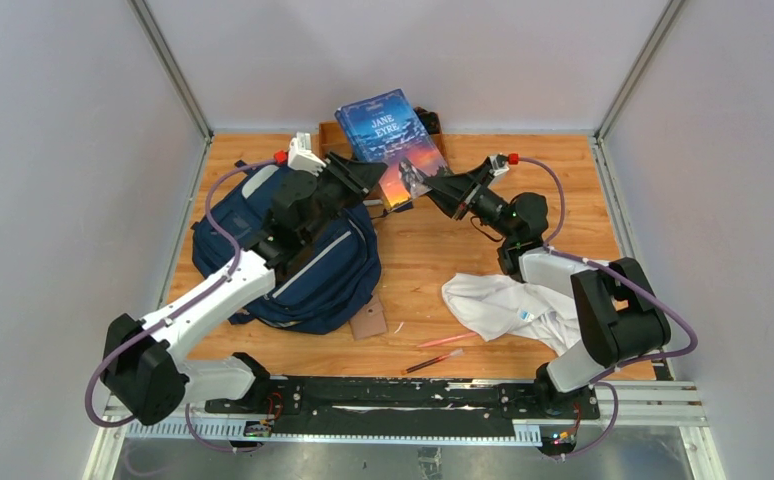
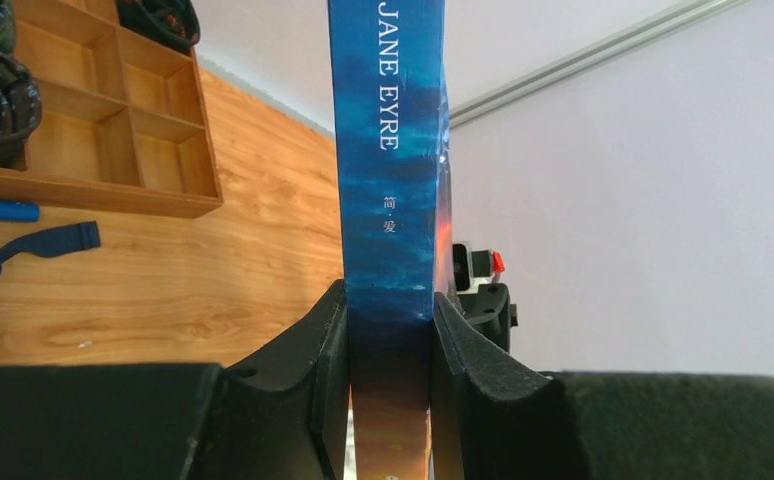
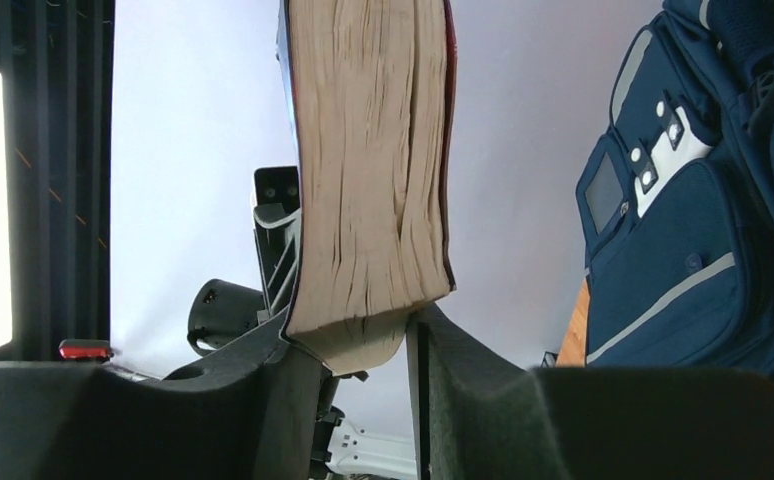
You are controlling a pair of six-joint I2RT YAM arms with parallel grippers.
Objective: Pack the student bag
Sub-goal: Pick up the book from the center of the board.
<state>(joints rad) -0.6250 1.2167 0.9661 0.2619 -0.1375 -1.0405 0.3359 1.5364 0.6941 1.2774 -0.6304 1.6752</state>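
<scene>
A blue "Jane Eyre" book (image 1: 388, 135) is held up off the table at the back middle. My left gripper (image 1: 373, 180) is shut on its spine side; in the left wrist view the spine (image 2: 388, 150) stands upright between my gripper's (image 2: 388, 300) two pads. My right gripper (image 1: 426, 190) is part open around the book's lower right corner; the right wrist view shows the page edge (image 3: 368, 170) between the fingers of that gripper (image 3: 358, 320). The navy student bag (image 1: 313, 265) lies on the left under my left arm, also seen in the right wrist view (image 3: 683, 230).
A white cloth garment (image 1: 508, 300) lies at the right front. Two pens (image 1: 433, 360) and a cardboard scrap (image 1: 368, 320) lie near the front. A wooden compartment tray (image 2: 113, 110) stands at the back behind the book, with a dark strap (image 2: 43, 245) beside it.
</scene>
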